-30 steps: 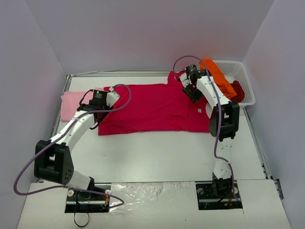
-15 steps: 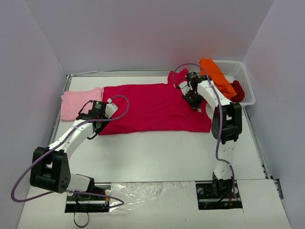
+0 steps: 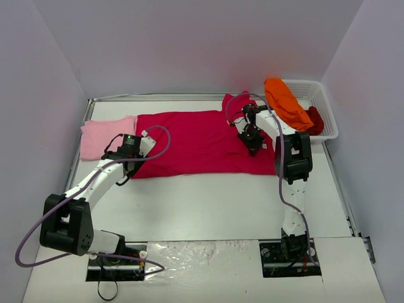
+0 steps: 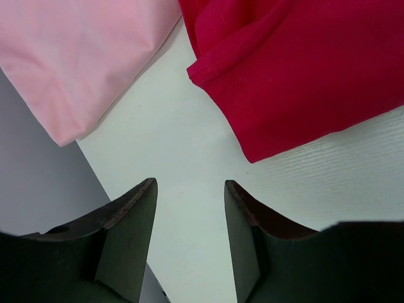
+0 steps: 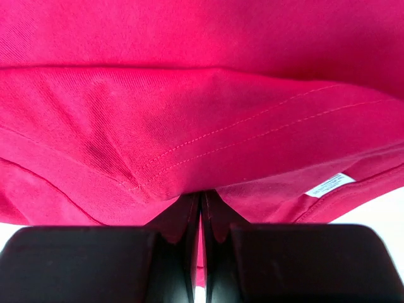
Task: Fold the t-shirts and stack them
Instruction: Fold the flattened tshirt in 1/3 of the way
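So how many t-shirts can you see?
4: the big crimson shirt spread mid-table, the pale pink shirt at its left, the orange shirt draped over the basket rim, the dark red shirt inside. More may hide underneath.

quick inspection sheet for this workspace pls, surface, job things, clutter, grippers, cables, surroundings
surface: white table, shirts on its far half
job's things: crimson shirt spread flat mid-table; pink shirt at far left, its edge touching the crimson one; orange shirt draped over the basket's rim; dark red shirt in the basket
clutter: white mesh basket at far right
grippers: left gripper open over bare table by the crimson shirt's corner; right gripper shut on a crimson shirt fold
cables: purple cables looping along both arms
surroundings: plain pale walls on three sides
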Robot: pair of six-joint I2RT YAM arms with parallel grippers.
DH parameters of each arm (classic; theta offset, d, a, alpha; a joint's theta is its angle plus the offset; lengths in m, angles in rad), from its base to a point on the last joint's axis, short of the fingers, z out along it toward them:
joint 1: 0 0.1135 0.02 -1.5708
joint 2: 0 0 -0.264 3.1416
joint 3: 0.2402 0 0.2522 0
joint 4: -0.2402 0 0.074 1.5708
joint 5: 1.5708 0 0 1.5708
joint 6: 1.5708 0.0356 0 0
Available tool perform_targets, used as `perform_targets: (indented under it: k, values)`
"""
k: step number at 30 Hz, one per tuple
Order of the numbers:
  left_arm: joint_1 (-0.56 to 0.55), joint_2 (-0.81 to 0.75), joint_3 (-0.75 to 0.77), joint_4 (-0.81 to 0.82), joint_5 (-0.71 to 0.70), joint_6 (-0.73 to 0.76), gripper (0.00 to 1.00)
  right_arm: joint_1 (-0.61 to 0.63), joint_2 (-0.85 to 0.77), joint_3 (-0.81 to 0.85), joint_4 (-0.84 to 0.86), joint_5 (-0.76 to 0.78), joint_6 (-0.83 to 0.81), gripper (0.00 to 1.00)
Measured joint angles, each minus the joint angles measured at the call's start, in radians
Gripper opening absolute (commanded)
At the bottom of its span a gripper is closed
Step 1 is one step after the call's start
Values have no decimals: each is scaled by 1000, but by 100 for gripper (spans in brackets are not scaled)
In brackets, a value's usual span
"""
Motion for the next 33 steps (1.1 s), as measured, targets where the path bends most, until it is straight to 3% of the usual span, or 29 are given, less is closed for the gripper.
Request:
perform_targets:
  k: [13, 33]
  values:
    - [0, 0, -3, 8, 0, -7, 46, 18, 14, 79, 4, -9, 1, 0]
    - [0, 0, -28, 15, -11, -23, 46, 77, 182, 414, -12, -59, 0, 0]
